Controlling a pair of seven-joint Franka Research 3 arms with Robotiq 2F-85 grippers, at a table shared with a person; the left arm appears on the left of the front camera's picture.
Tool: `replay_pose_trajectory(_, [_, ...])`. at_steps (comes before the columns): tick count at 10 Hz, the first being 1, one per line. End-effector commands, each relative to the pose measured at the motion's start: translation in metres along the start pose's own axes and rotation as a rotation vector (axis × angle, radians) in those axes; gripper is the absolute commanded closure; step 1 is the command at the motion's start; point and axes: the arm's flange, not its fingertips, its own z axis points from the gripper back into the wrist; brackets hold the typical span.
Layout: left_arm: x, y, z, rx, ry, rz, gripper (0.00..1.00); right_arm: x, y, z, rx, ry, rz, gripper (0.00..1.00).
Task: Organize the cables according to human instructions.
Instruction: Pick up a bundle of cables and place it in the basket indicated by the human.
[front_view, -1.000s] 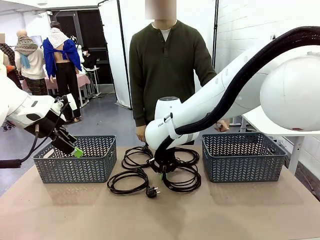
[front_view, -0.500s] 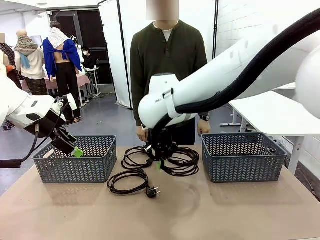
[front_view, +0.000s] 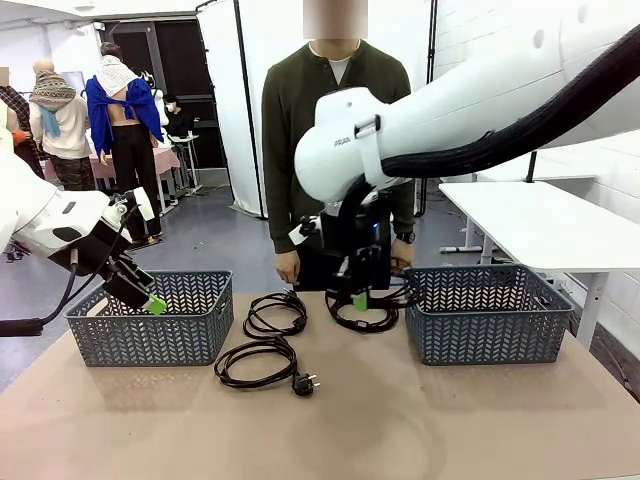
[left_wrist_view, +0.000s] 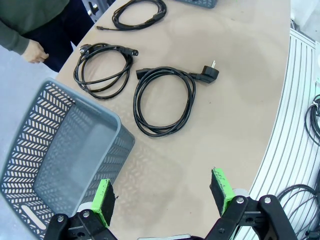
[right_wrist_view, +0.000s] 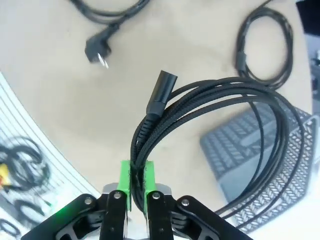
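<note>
The right tool (right_wrist_view: 137, 175) gripped one cable (right_wrist_view: 210, 100) clear of the bench (front_view: 400, 430) beside the right basket (front_view: 490, 320). The left tool (left_wrist_view: 162, 187) hung open by the empty left basket (left_wrist_view: 117, 160). Three cables (front_view: 258, 362) lay unsorted, none visibly binned.

arms (front_view: 470, 100): white rounded shells | hose (front_view: 530, 128): black, ribbed | left claw (left_wrist_view: 161, 182), right claw (right_wrist_view: 136, 170): black, green pads | person (front_view: 335, 110): olive henley

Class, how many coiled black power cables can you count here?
4: the held cable in the right gripper; on the table, the near-left cable, the far-left cable, and the third cable beside the right basket.
</note>
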Motion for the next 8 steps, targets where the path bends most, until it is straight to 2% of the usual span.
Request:
replay_pose_trajectory(1, [-0.003,0.0037,-0.001,-0.02,-0.013,-0.009,0.0,-0.0211,-0.0155,0.0041,-0.061,0.0,0.121,1.0])
replay_pose_trajectory(3, [-0.003,0.0037,-0.001,-0.02,-0.013,-0.009,0.0,-0.0259,-0.0246,0.0098,-0.052,-0.009,0.104,1.0])
replay_pose_trajectory(4, [-0.003,0.0037,-0.001,-0.02,-0.013,-0.009,0.0,-0.0165,-0.0177,0.0129,-0.039,0.008,0.104,1.0])
replay_pose_trajectory(8, [-0.003,0.0037,-0.001,-0.02,-0.013,-0.009,0.0,-0.0165,-0.0177,0.0129,-0.039,0.008,0.104,1.0])
